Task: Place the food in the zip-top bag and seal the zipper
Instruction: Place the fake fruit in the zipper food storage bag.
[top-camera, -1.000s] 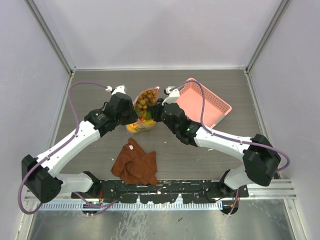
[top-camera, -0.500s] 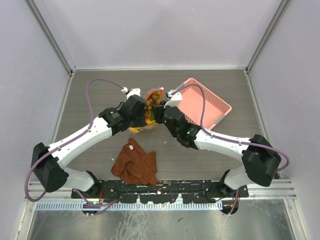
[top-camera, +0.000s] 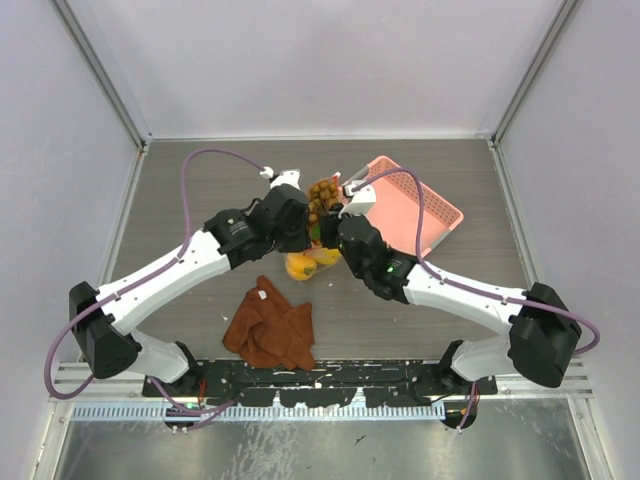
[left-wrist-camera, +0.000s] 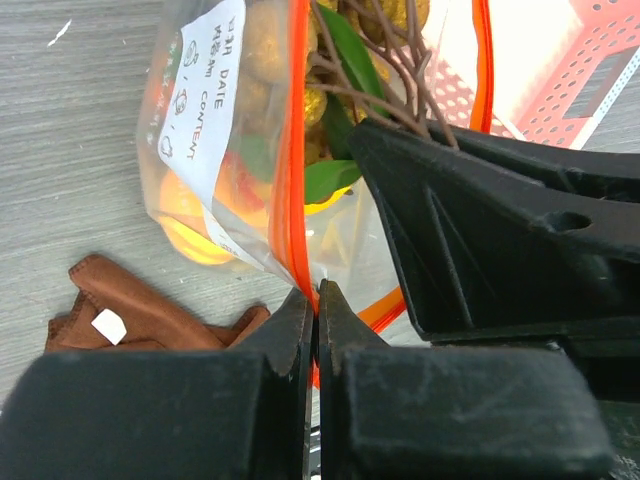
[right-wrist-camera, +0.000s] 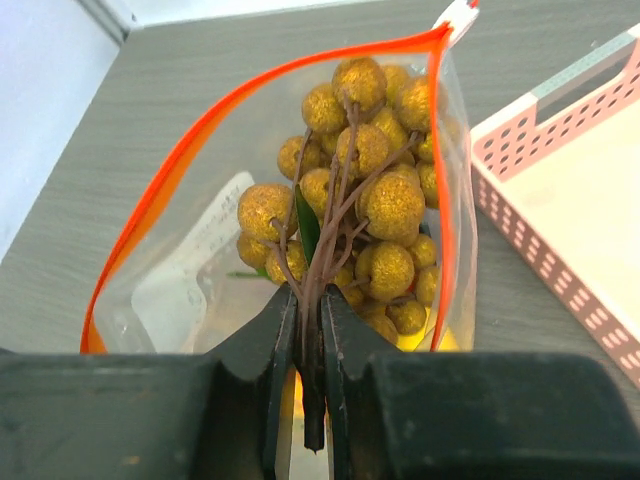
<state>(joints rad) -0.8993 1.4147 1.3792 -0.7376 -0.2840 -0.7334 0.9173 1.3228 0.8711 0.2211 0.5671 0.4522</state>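
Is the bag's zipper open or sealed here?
Open: the zipper gapes in a wide loop around the grapes, whose stem the right gripper pinches. The left gripper pinches the zipper.

Just up and left of the fingers (left-wrist-camera: 290, 335) of my left gripper (left-wrist-camera: 316, 300), a white label (left-wrist-camera: 203, 105) on the zip-top bag (left-wrist-camera: 262, 190) reads "DATE" and "CONTENT", printed sideways. I can't make out its other line.

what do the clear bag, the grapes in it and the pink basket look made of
The bag: thin clear plastic film, glossy; contents show through. The grapes: likely plastic or foam, with a grainy gold glitter coat. The basket: rigid pink plastic, matte, with moulded lattice holes.
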